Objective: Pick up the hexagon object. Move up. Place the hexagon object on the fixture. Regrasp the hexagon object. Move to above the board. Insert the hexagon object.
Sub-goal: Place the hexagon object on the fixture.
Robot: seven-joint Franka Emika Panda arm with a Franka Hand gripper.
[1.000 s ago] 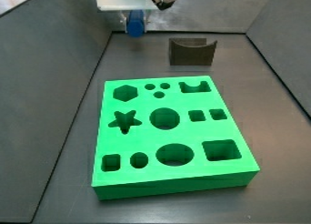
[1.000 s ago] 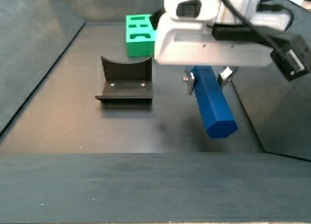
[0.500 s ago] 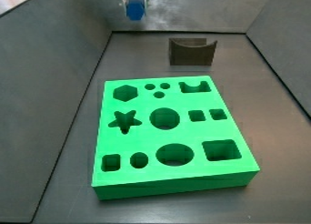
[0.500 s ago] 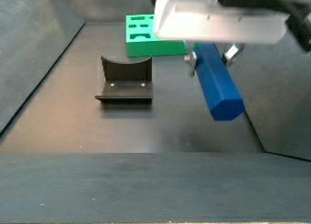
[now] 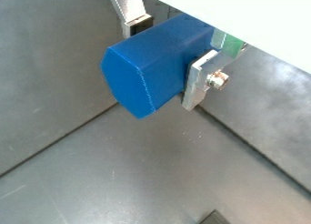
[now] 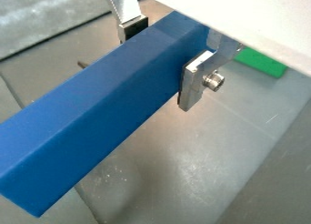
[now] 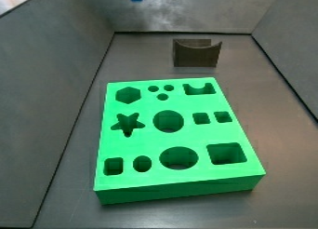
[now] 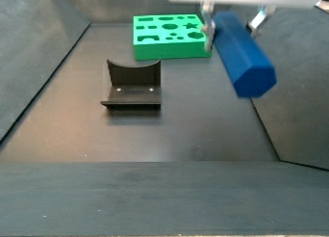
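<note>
My fingers (image 5: 195,77) clamp the blue hexagon object (image 8: 241,56) near one end, high above the desk (image 8: 180,135) and off to the side of the fixture (image 8: 131,86). The prism's long axis lies about level, free end reaching away from my grip. The risk: held so far from its middle, it may pivot between the pads and miss the fixture's notch.
</note>
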